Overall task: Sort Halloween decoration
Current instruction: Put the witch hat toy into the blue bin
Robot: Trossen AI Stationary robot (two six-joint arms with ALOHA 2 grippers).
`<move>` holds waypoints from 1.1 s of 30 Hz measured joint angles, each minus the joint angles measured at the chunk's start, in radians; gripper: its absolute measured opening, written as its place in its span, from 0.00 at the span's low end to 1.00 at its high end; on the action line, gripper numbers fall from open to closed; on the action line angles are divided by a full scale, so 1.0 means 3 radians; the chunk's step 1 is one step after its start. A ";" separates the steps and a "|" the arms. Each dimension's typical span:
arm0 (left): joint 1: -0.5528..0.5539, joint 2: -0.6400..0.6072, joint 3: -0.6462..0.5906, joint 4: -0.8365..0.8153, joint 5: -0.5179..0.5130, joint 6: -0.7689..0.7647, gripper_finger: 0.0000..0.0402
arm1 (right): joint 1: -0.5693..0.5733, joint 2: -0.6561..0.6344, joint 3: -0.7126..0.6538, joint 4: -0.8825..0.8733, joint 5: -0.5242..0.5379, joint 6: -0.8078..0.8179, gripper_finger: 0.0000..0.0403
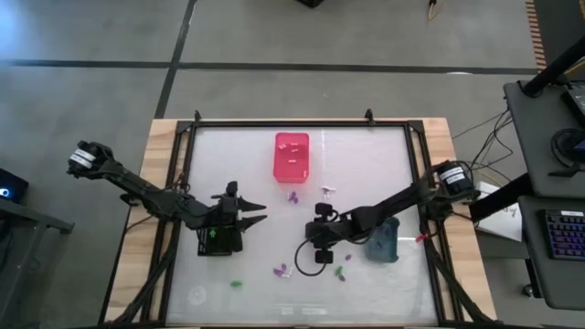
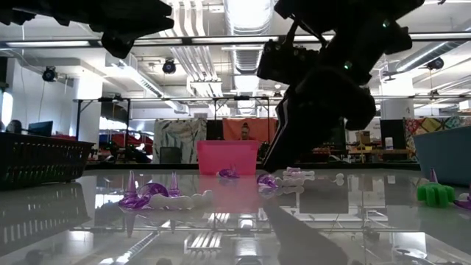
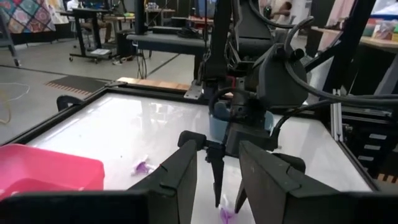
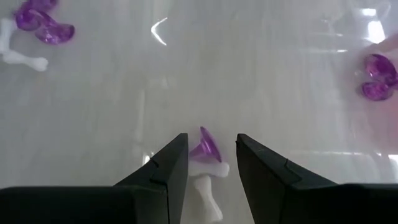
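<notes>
Your right tool (image 4: 211, 163) hangs low over the middle of the table (image 1: 366, 155), fingers spread, with a purple piece (image 4: 204, 145) and a white bone-shaped piece (image 4: 207, 186) lying between them. Nothing is pinched yet. Your left tool (image 3: 214, 177) is also spread and empty; in the high view it waits over the black bin (image 1: 222, 239) on the left side of the table.

The rest of the Halloween decoration is scattered loose: a purple piece (image 1: 292, 196) just below the pink bin (image 1: 292, 153), a white piece (image 1: 326, 190) near it, purple and white pieces (image 1: 281, 270) toward the near edge, a green piece (image 1: 237, 284) near the front left, and more pieces (image 1: 342, 271) beside the grey-blue bin (image 1: 383, 241).

The risk is in that pair between the right fingers. The purple and white pieces are touching, so closing now could well catch both and carry two colours to one bin, or pinch one and flick the other away across the glossy surface. These pieces are tiny and rounded, so an off-centre squeeze could squirt the purple one out.

The right wrist view shows you that the two pieces sit together; from above the arm covers them. The low view adds that a green piece (image 2: 434, 193) stands near the grey-blue bin, and the left wrist view shows the right arm from across the table with a purple piece (image 3: 142, 167) near the pink bin.
</notes>
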 joint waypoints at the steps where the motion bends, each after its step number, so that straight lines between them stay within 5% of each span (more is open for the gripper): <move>1: 0.0000 0.0001 0.0000 0.0004 -0.0001 0.0000 0.26 | 0.0000 0.0025 0.0000 0.0044 0.0009 -0.0008 0.32; 14: 0.0004 0.0003 0.0000 0.0020 -0.0007 0.0016 0.26 | -0.0007 0.0227 -0.0001 0.0247 0.0029 -0.0054 0.30; 26: 0.0005 0.0003 0.0000 0.0019 -0.0086 0.0025 0.26 | -0.0008 0.0230 0.0000 0.0368 0.0034 -0.0116 0.05; 33: 0.0005 0.0003 0.0000 0.0018 -0.0085 0.0025 0.26 | -0.0008 0.0158 -0.0003 0.0354 0.0027 -0.0117 0.02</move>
